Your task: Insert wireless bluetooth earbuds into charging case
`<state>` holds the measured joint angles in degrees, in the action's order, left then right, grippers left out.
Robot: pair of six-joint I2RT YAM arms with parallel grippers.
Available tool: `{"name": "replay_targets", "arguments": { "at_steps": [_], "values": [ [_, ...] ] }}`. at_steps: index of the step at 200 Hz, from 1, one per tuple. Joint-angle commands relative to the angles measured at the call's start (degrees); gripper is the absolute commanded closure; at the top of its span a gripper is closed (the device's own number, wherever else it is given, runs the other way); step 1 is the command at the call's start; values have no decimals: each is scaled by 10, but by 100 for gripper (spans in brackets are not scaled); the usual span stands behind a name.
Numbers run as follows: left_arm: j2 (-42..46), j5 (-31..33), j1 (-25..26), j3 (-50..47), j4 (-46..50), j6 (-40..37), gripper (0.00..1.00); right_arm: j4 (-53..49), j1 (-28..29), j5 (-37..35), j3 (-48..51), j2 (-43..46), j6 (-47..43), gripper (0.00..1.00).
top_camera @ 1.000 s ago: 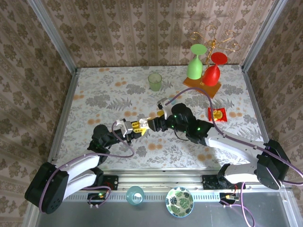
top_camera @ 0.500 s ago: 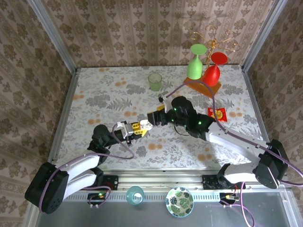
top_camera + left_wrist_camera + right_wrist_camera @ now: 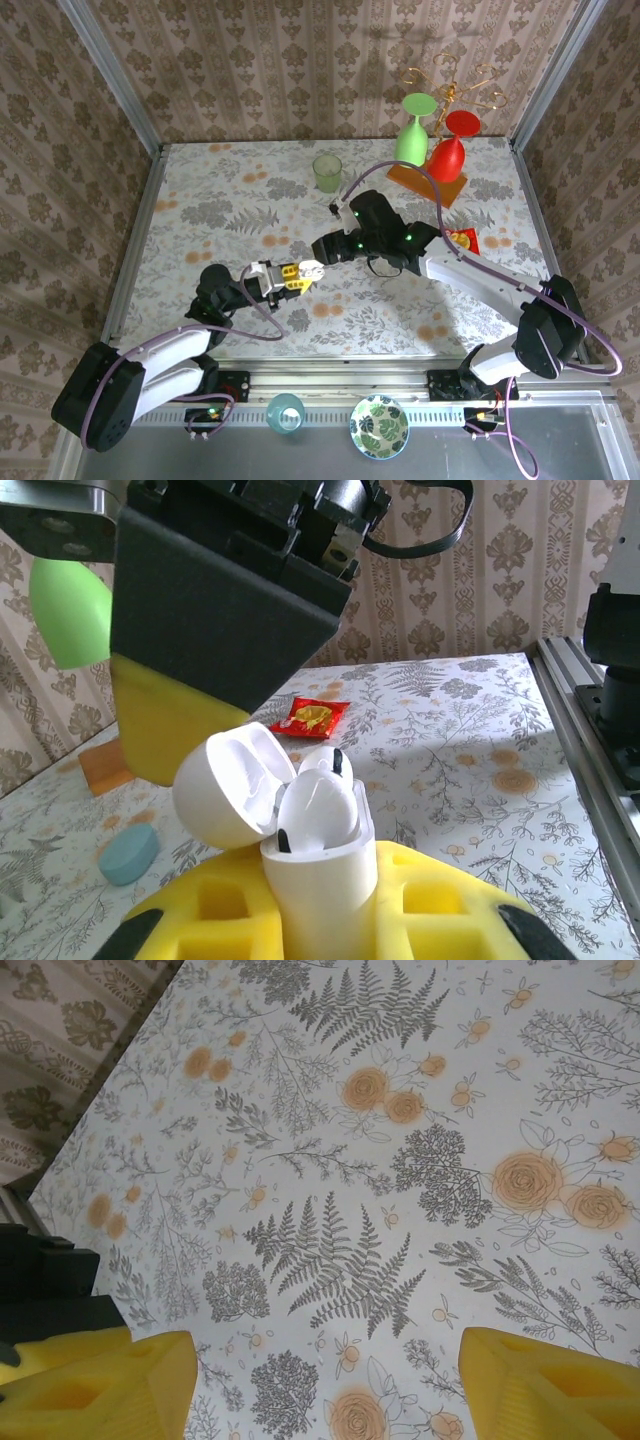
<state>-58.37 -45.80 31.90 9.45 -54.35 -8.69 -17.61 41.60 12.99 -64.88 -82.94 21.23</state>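
My left gripper (image 3: 288, 277) is shut on a white charging case (image 3: 322, 865), held upright between its yellow pads (image 3: 430, 900), just left of the table's middle. The case's lid (image 3: 228, 785) is swung open to the left. Two white earbuds (image 3: 318, 806) sit in the case's wells, their tops standing above the rim. My right gripper (image 3: 322, 250) hovers just beyond and above the case, open with nothing between its yellow fingertips (image 3: 110, 1380). One of its fingers (image 3: 205, 630) looms large over the case in the left wrist view.
A pale blue oval piece (image 3: 128, 853) lies on the table beyond the case. A red packet (image 3: 460, 240), a green cup (image 3: 327, 172) and upturned green and red wine glasses (image 3: 428, 145) on a wooden stand sit farther back. A bowl (image 3: 379, 425) stands below the table's edge.
My right gripper has stayed close to the case, and has only turned and shifted a little. The left gripper still holds the case in nearly the same place.
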Motion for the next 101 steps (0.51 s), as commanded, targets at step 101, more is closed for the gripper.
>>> {"name": "replay_targets", "arguments": {
  "at_steps": [101],
  "values": [
    [6, -48, 2, 18, -13, 57, 99, 152, 7, 118, 165, 197, -179, 26]
  ]
}}
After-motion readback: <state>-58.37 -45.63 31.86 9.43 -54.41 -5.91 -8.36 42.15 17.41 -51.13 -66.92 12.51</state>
